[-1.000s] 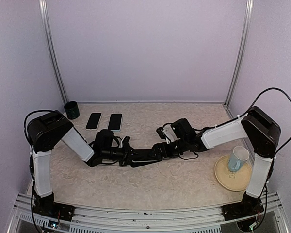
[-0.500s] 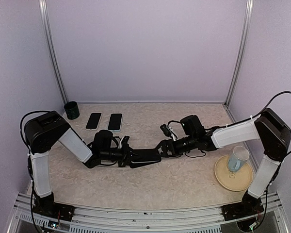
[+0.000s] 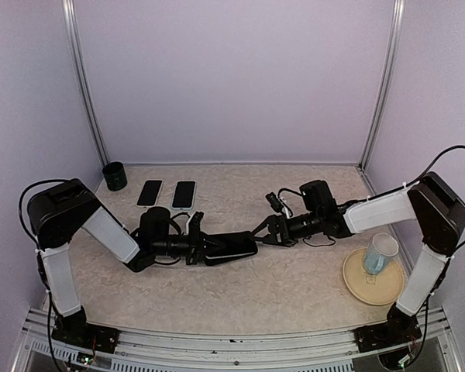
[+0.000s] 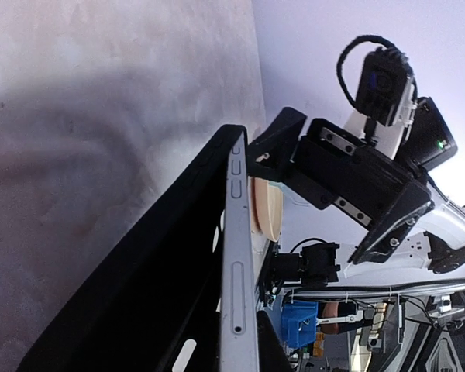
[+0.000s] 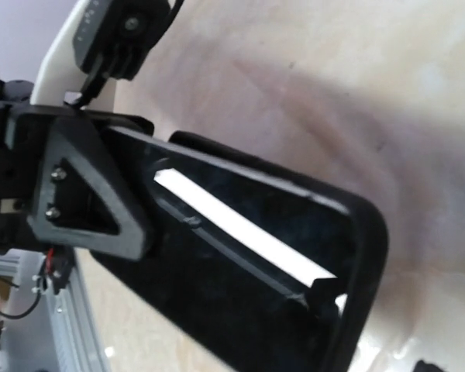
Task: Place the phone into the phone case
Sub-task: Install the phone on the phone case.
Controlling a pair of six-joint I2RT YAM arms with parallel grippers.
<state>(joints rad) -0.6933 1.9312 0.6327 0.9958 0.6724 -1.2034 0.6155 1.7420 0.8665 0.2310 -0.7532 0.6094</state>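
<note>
Left gripper (image 3: pixel 198 244) is clamping the black rectangular phone case (image 3: pixel 232 246), slim grey-edged phone (image 4: pixel 239 310) inside. Its long axis is pointing at the right gripper (image 3: pixel 263 230) — spread open, just beyond.

phone case (image 4: pixel 163 271): mid-worktop (image 3: pixel 294 294), left end effector (image 3: pixel 205 248) at its left end, right end effector (image 3: pixel 265 231) just beside its right end
phone (image 3: pixel 232 246): in the phone case
cup (image 3: pixel 115 176): rear left corner
two spare phones (image 3: pixel 149 193): side by side, right of cup
plate (image 3: pixel 356 285): front right
mug (image 3: pixel 381 253): on plate
</note>
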